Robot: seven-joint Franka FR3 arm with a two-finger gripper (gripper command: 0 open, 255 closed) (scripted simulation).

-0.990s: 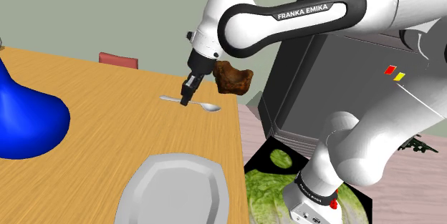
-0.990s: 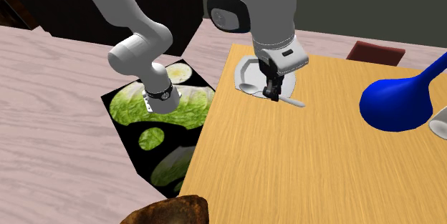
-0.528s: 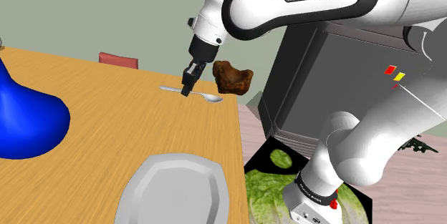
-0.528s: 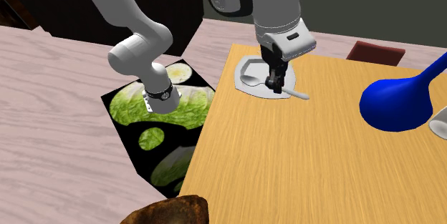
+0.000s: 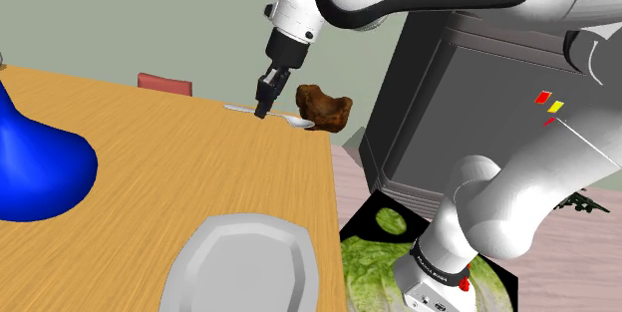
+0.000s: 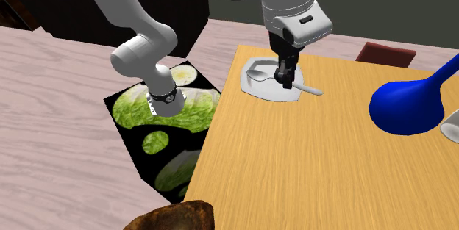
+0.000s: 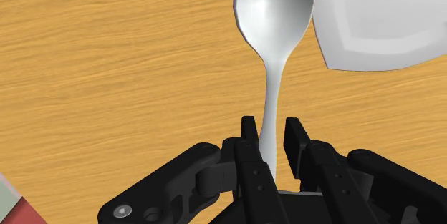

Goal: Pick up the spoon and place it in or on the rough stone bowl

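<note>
My gripper (image 5: 264,111) is shut on the handle of a shiny silver spoon (image 5: 295,121) and holds it level, lifted clear of the wooden table (image 5: 169,175). In the wrist view the fingers (image 7: 248,131) clasp the thin handle, and the spoon (image 7: 274,8) has its bowl pointing away from the hand. The rough brown stone bowl (image 5: 324,108) sits at the table's far corner, just beyond the spoon's bowl end in the shoulder view. The second exterior view has the gripper (image 6: 285,83) and spoon (image 6: 307,89) above the table, and the stone bowl (image 6: 176,217) at the bottom edge.
A grey plate (image 5: 244,265) lies near the table's front edge, to the right of the spoon's bowl in the wrist view (image 7: 380,22). A big blue vase (image 5: 30,165) stands at the shoulder view's left. A reddish chair back (image 5: 164,83) rises behind the table. The lettuce-patterned stand (image 5: 389,260) is beside the table.
The gripper has risen with the spoon, lifting it off the table, and drifted toward the far edge near the stone bowl.
</note>
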